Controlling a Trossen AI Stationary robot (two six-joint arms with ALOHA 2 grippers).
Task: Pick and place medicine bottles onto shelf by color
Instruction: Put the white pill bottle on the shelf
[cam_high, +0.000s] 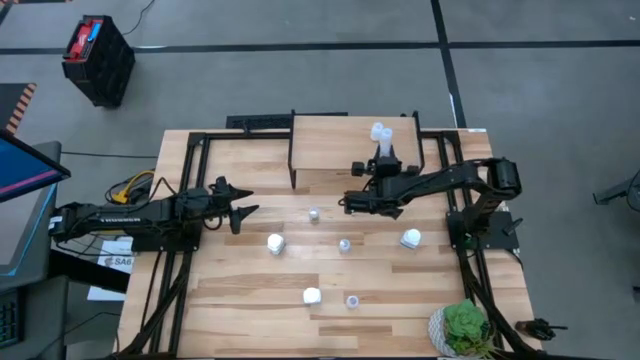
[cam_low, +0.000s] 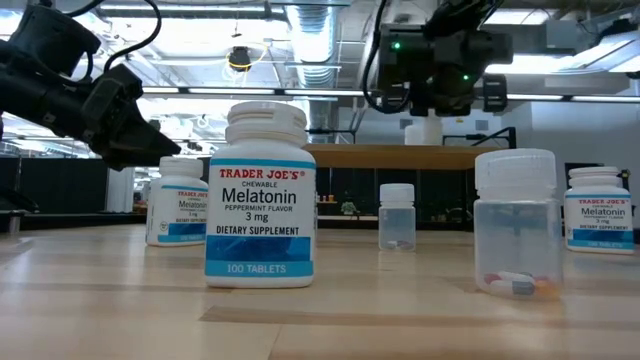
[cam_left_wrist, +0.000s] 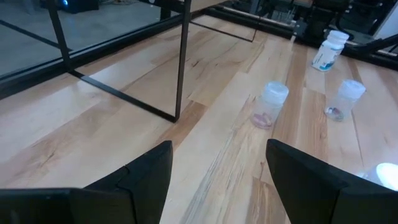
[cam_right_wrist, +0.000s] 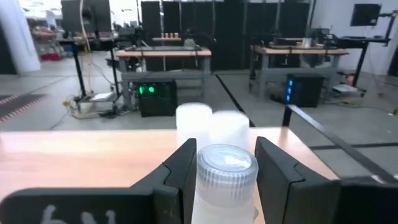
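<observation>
The shelf (cam_high: 340, 148) stands at the table's far middle, with two pale bottles (cam_high: 378, 131) on its right part. My right gripper (cam_high: 385, 165) reaches over the shelf, shut on a small clear bottle (cam_right_wrist: 225, 171) just in front of those two. Three white bottles (cam_high: 275, 243) (cam_high: 411, 238) (cam_high: 311, 296) and three small clear ones (cam_high: 314, 214) (cam_high: 345, 244) (cam_high: 352, 301) stand upright on the tabletop. My left gripper (cam_high: 240, 210) waits open above the table's left side, holding nothing. My right gripper pinches the clear bottle between its two fingers (cam_right_wrist: 180, 168), one on each side at the ribbed cap and upper wall (cam_right_wrist: 204, 174). The fingers lie level and point toward the table's far edge. The bottle stands upright over the shelf board; its base is hidden.
A green potted plant (cam_high: 462, 325) sits at the table's near right corner. The shelf's thin black legs (cam_left_wrist: 180, 62) stand ahead of my left gripper. A black crate (cam_high: 98, 60) is on the floor beyond the table's far left.
</observation>
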